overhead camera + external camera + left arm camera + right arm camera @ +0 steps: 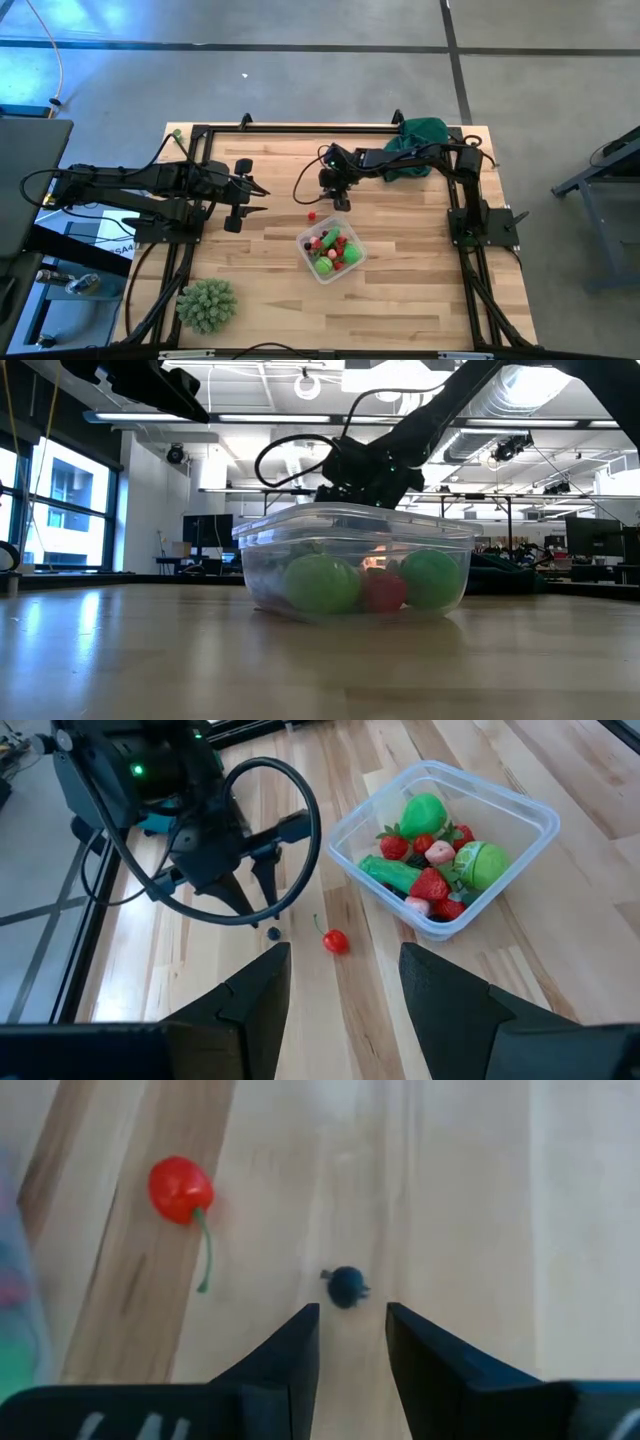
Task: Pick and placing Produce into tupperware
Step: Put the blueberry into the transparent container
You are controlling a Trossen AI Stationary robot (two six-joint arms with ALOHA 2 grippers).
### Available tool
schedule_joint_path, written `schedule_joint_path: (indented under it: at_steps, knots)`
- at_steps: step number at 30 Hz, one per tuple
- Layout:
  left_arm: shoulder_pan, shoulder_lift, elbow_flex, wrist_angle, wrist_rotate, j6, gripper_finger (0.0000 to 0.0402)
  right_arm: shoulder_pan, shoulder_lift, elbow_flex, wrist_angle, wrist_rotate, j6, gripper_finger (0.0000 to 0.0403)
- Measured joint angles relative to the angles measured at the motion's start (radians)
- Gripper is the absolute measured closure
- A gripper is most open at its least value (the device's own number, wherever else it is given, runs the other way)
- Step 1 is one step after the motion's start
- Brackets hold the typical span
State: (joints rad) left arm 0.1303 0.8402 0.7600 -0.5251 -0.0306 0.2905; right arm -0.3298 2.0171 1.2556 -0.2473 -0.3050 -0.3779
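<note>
right gripper point(347, 1345): fingers spread, poised just above the wood, holding nothing
dark berry point(347, 1286): on the table just ahead of its fingertips, not touched
red cherry point(180, 1189): loose, off to one side of that gripper
tupperware point(352, 262): close beside it, full of produce point(432, 860)
left gripper point(340, 990): fingers spread, empty, waiting well apart

Cherry point(181, 1188) and tupperware point(352, 262) are both on the same side of the blueberry point(347, 1286).
</note>
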Motion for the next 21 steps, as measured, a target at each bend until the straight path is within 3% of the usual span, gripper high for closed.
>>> schedule_joint_path:
  at_steps: [10, 21]
  knots:
    - [0.0, 0.0, 0.0, 0.0, 0.0, 0.0, 0.0222, -0.003, 0.008, 0.001, 0.04, 0.009, 0.037, 0.0248]
    - [0.0, 0.0, 0.0, 0.0, 0.0, 0.0, 0.0222, 0.01, 0.034, 0.0, 0.087, 0.005, 0.047, 0.0245]
